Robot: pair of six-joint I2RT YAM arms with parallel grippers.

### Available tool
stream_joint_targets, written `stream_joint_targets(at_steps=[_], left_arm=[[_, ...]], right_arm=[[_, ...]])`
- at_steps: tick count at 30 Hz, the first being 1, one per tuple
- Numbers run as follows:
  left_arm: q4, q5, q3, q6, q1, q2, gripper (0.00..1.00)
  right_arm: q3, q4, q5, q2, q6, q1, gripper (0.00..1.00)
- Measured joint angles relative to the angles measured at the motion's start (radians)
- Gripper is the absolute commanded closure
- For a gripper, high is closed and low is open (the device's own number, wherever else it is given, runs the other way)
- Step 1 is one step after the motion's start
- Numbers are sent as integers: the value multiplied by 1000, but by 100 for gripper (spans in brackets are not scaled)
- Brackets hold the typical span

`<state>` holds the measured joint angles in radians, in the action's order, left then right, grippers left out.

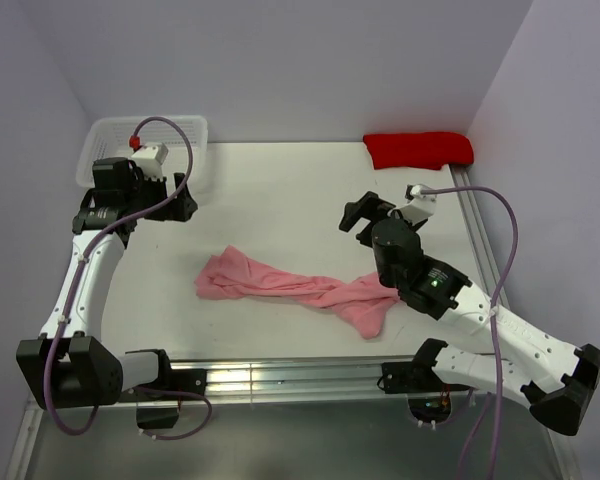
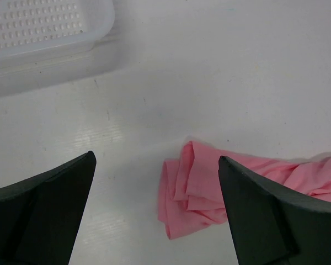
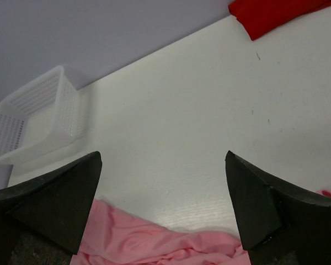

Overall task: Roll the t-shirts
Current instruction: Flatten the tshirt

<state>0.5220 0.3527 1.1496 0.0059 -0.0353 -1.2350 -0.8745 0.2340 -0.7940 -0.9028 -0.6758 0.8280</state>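
Observation:
A salmon-pink t-shirt (image 1: 295,290) lies bunched in a long crumpled strip across the middle of the white table. Its left end shows in the left wrist view (image 2: 196,187), and its edge shows at the bottom of the right wrist view (image 3: 149,245). My left gripper (image 1: 180,200) is open and empty, raised above the table beside the basket, up and left of the shirt. My right gripper (image 1: 362,215) is open and empty, raised above the table behind the shirt's right end.
A white mesh basket (image 1: 195,135) stands at the back left; it also shows in the left wrist view (image 2: 44,27) and the right wrist view (image 3: 38,110). A red folded cloth (image 1: 418,150) lies at the back right, also in the right wrist view (image 3: 270,14). Walls close the back and sides.

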Motion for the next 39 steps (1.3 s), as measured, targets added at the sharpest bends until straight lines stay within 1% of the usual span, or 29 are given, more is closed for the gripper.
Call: stream_joint_targets(at_steps=[8, 12, 15, 18, 19, 22, 25, 29, 30, 33, 36, 39], left_arm=[[50, -38, 0, 43, 0, 9, 1], [91, -64, -15, 96, 0, 21, 5], [131, -71, -54, 142, 0, 32, 8], [181, -69, -108, 191, 0, 35, 10], [193, -63, -128, 206, 0, 35, 13], [263, -39, -167, 259, 0, 35, 12], [312, -13, -168, 311, 6, 34, 13], [325, -4, -177, 357, 60, 15, 17], [325, 1, -180, 363, 81, -3, 20], [309, 12, -180, 362, 142, -69, 27], [270, 11, -183, 343, 203, -143, 32], [235, 14, -192, 330, 233, -192, 36]], right_arm=[[-15, 183, 16, -1, -87, 0, 1], [-25, 292, 70, -18, -157, 0, 12], [-7, 347, 121, -41, -217, 0, 16], [82, 354, 185, -45, -275, 0, 20], [123, 354, 208, -43, -293, 0, 20], [224, 368, 264, -36, -342, 0, 21], [299, 376, 305, 12, -387, 0, 22], [323, 391, 319, 86, -430, 0, 22], [323, 394, 317, 95, -438, 0, 23], [323, 411, 317, 99, -457, 0, 23], [323, 430, 317, 107, -476, 0, 23], [323, 443, 317, 133, -492, 0, 23]])
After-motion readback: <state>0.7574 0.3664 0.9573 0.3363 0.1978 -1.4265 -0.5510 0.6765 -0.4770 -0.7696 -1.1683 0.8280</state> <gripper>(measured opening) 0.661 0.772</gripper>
